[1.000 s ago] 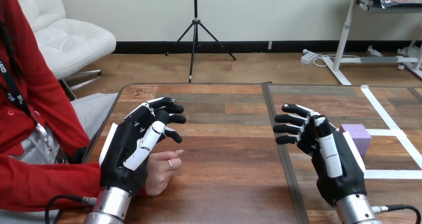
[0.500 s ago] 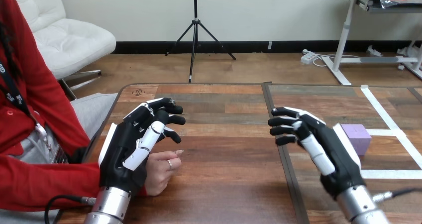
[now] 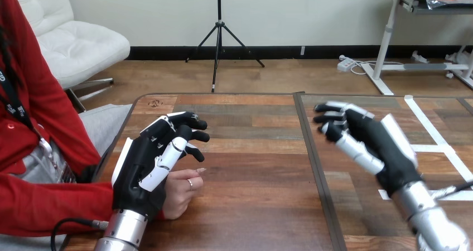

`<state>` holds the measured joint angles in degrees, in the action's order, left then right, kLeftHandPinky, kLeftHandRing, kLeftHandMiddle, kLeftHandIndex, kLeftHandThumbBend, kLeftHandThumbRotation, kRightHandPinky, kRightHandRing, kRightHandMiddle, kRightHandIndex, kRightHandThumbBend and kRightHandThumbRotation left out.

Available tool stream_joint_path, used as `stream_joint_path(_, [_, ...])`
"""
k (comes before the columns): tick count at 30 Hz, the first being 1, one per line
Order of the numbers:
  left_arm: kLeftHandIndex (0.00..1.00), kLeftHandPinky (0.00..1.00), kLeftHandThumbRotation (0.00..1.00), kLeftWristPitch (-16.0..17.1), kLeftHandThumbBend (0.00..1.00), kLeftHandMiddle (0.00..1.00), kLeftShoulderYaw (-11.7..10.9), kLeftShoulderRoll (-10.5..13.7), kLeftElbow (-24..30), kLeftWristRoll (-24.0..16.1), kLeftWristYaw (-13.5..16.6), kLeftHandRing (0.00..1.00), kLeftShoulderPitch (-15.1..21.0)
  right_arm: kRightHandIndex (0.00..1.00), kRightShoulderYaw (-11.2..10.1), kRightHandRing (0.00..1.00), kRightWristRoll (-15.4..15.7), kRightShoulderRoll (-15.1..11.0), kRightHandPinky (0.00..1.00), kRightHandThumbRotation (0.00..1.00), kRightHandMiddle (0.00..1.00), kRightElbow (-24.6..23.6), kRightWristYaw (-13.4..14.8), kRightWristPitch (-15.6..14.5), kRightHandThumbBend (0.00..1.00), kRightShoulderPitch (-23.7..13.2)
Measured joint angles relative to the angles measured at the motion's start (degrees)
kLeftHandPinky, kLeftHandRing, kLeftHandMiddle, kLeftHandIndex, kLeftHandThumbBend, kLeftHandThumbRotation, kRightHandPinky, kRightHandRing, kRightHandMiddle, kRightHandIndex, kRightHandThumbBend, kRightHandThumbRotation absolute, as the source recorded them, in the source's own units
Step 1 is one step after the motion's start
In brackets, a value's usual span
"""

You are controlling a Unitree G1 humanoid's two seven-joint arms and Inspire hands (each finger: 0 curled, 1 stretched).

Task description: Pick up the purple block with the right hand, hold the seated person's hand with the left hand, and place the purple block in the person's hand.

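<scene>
We count two robot hands, left hand (image 3: 139, 170) loose-fingered, unclasped, over the one person's hand (image 3: 181, 192), right hand (image 3: 385, 142) fingers spread, empty, above the table (image 3: 251, 150).

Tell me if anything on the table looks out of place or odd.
Nothing stands out. The left hand lies over the person's hand near the table edge, the right hand hangs open above the white tape lines, and nothing looks spilled or damaged.
</scene>
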<state>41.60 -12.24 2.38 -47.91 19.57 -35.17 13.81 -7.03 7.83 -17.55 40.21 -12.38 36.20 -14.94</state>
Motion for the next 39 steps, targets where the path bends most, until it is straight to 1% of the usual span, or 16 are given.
stream_joint_path(5, [0.59, 0.38, 0.40, 0.00, 0.43, 0.63, 0.01, 0.00, 0.01, -0.01, -0.19, 0.58, -0.03, 0.77, 0.03, 0.74, 0.41, -1.84, 0.68, 0.78, 0.75, 2.41, 1.13, -0.01, 0.77, -2.74])
stream_joint_path(10, [0.60, 0.39, 0.40, 0.00, 0.44, 0.62, 0.01, 0.01, 0.04, 0.00, -0.35, 0.58, -0.09, 0.77, 0.26, 0.74, 1.89, -3.58, 0.69, 0.78, 0.75, 4.76, 2.49, -0.01, 0.80, -5.29])
stream_joint_path(16, [0.60, 0.41, 0.38, 0.00, 0.45, 0.62, 0.05, 0.00, 0.23, -0.01, -0.41, 0.59, -0.26, 0.78, 1.22, 0.76, 5.10, -6.14, 0.71, 0.80, 0.76, 7.69, 4.93, -0.01, 0.81, -8.27])
stream_joint_path(21, [0.59, 0.41, 0.37, 0.00, 0.45, 0.62, 0.05, 0.00, 0.41, -0.01, -0.37, 0.58, -0.40, 0.78, 2.68, 0.77, 8.56, -8.26, 0.72, 0.80, 0.78, 9.59, 8.08, -0.60, 0.83, -10.49])
stream_joint_path(25, [0.59, 0.40, 0.36, 0.00, 0.44, 0.61, 0.09, 0.00, 0.48, -0.03, -0.36, 0.58, -0.41, 0.81, 3.82, 0.80, 11.02, -9.53, 0.72, 0.78, 0.81, 10.48, 10.40, -2.87, 0.86, -12.17])
stream_joint_path(32, [0.58, 0.40, 0.35, 0.00, 0.43, 0.61, 0.10, 0.00, 0.58, -0.03, -0.37, 0.57, -0.42, 0.83, 5.94, 0.82, 14.93, -11.50, 0.70, 0.72, 0.84, 12.46, 13.54, -8.35, 0.87, -15.41])
stream_joint_path(39, [0.58, 0.40, 0.33, -0.03, 0.42, 0.60, 0.10, -0.02, 0.58, 0.05, -0.40, 0.57, -0.43, 0.84, 8.11, 0.83, 18.17, -12.62, 0.69, 0.69, 0.86, 15.67, 16.49, -13.60, 0.91, -18.72])
